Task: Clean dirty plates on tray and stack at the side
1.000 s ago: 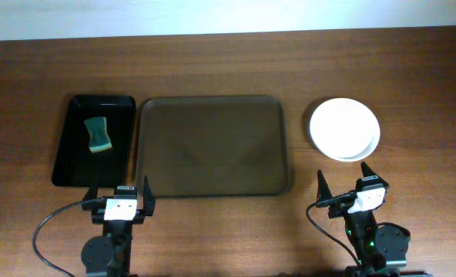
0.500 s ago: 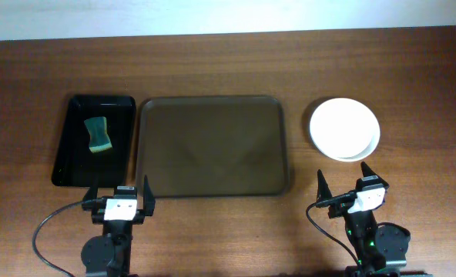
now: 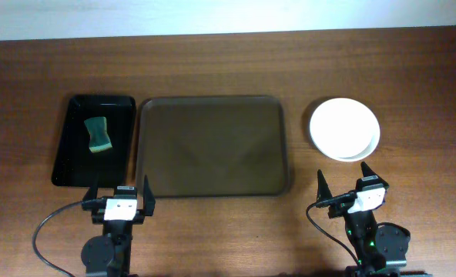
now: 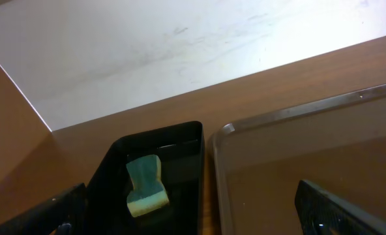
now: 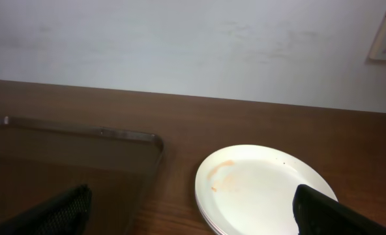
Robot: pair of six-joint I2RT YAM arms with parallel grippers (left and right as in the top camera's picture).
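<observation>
nothing has moved over the last second: both arms sit parked at the near edge of the surface [image 3: 413, 77] exactly as they were, and no object has shifted. the left tool [image 3: 120, 190] is released, its fingers spread wide and holding nothing, in front of the gap between the small black tray [image 3: 70, 165] and the tray [image 3: 212, 146]. the right tool [image 3: 344, 175] is likewise released and empty, just short of the plate [image 3: 344, 129]. the plate lies on the bare surface to the right of the tray, well clear of its rim. a rim shows at the lower right, though whether it is the plate's own edge or there is more than one plate here cannot be told from above. the tray itself holds no plate. the green sponge [image 3: 97, 134] lies in the small black tray, untouched by either tool. this stillness, with the tray empty and the plate still stained, suggests the task has yet to begin. the right wrist view shows a faint orange-brown streak [image 5: 222, 176] on the plate, so it still wants a wipe.
</observation>
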